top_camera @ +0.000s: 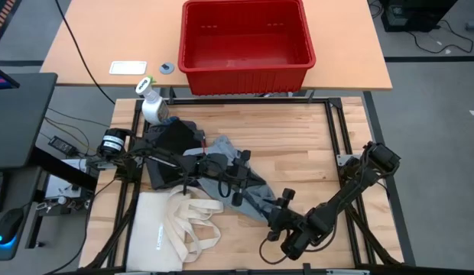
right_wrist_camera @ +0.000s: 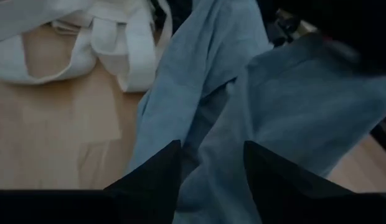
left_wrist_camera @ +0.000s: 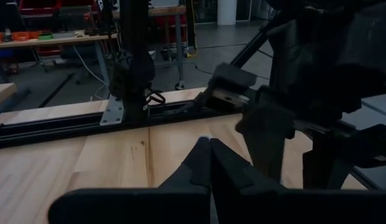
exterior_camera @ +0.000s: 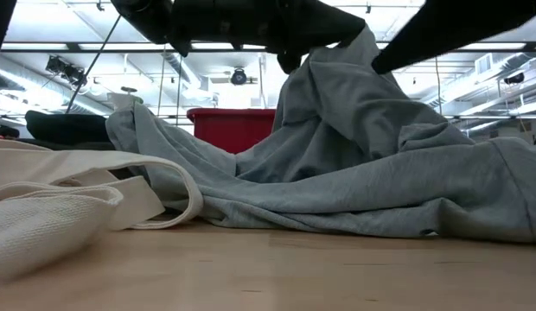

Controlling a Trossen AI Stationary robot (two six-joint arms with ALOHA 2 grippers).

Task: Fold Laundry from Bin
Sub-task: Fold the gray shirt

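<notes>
Lying in a rumpled heap across the middle of the wooden table (top_camera: 298, 145), the laundry (top_camera: 222, 172) spreads from a black piece (top_camera: 172, 141) near the spray bottle (top_camera: 150, 103) to a grey garment (exterior_camera: 380, 173) that trails toward the table's near side; the left gripper (top_camera: 241, 186) sits over the middle of that grey cloth, reaching in from the left edge, and in the left wrist view its fingers (left_wrist_camera: 208, 165) are pressed together with no gap between them; whether a fold of cloth is pinched there I cannot tell, though in the low view the grey garment rises in a peak up to the dark arm parts above it; the right gripper (top_camera: 281, 215) lies at the near end of the grey garment, its arm coming in from the table's right side; in the right wrist view its two dark fingers (right_wrist_camera: 162, 171) stand apart with the bluish-grey cloth (right_wrist_camera: 261, 106) directly beyond and between them, and nothing is clamped; the bin (top_camera: 246, 46), red and showing no clothes inside, stands on the far table beyond the work surface, well apart from both grippers; a cream tote bag (top_camera: 176, 225) with long handles rests on the near left of the table, just beside the grey cloth.
</notes>
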